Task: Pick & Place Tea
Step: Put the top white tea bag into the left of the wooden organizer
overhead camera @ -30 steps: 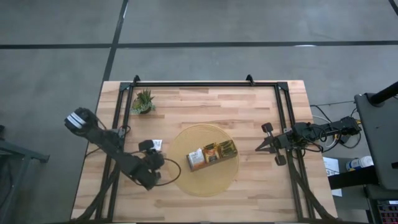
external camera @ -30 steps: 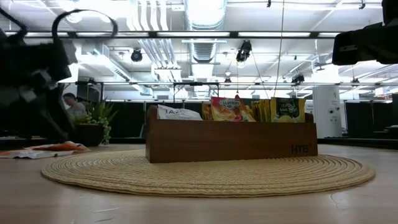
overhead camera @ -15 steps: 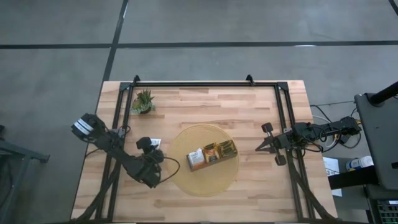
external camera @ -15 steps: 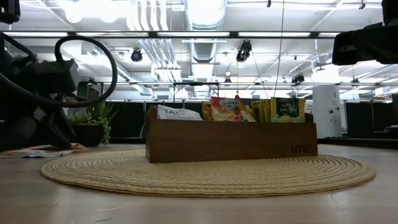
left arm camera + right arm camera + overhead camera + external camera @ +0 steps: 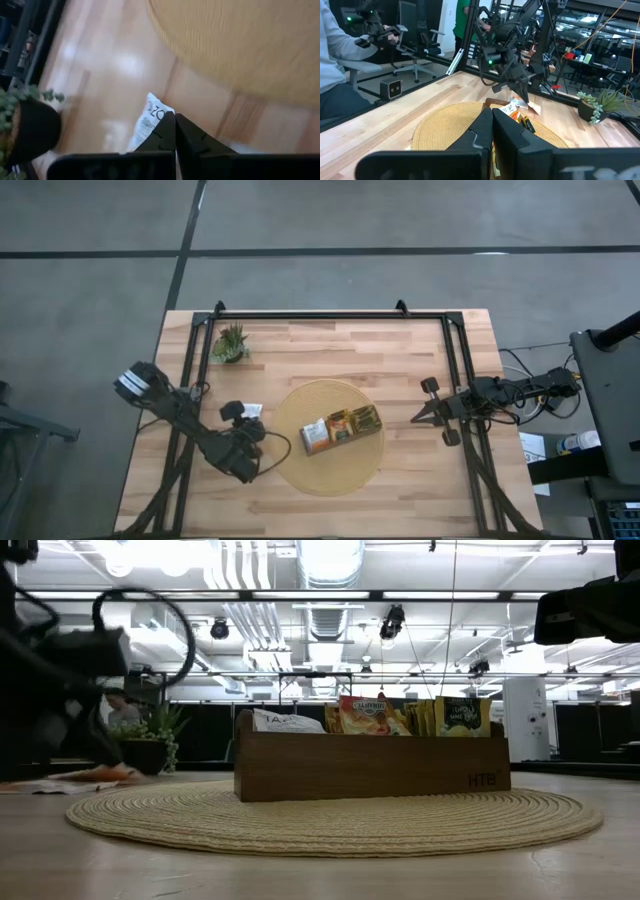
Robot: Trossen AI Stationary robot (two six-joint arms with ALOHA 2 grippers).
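Note:
A white tea sachet (image 5: 253, 410) lies on the wood just left of the round woven mat (image 5: 300, 470). My left gripper (image 5: 174, 117) stands over it, pointing down, shut on it. A dark wooden tray (image 5: 340, 427) rests on the mat, with several yellow, orange and white tea sachets (image 5: 400, 715) standing upright in it. My right gripper (image 5: 418, 416) hovers shut near the table's right side, pointing at the mat, and holds nothing. My left gripper pinches the white sachet by one edge (image 5: 159, 120) between its two fingertips, coming from above and pointing down. Most of the sachet sticks out to one side of the fingers. I cannot tell whether it is lifted clear or lies on the wood.
A small potted plant (image 5: 230, 343) stands at the far left. A black frame (image 5: 330, 315) runs along the table's far edge and down both sides. Bare wood lies in front of the mat. A person (image 5: 340, 60) sits beyond the table's edge.
My left arm has shifted a little toward the table's far edge above the white sachet. The sachet has stayed at the same spot by the mat's left rim.

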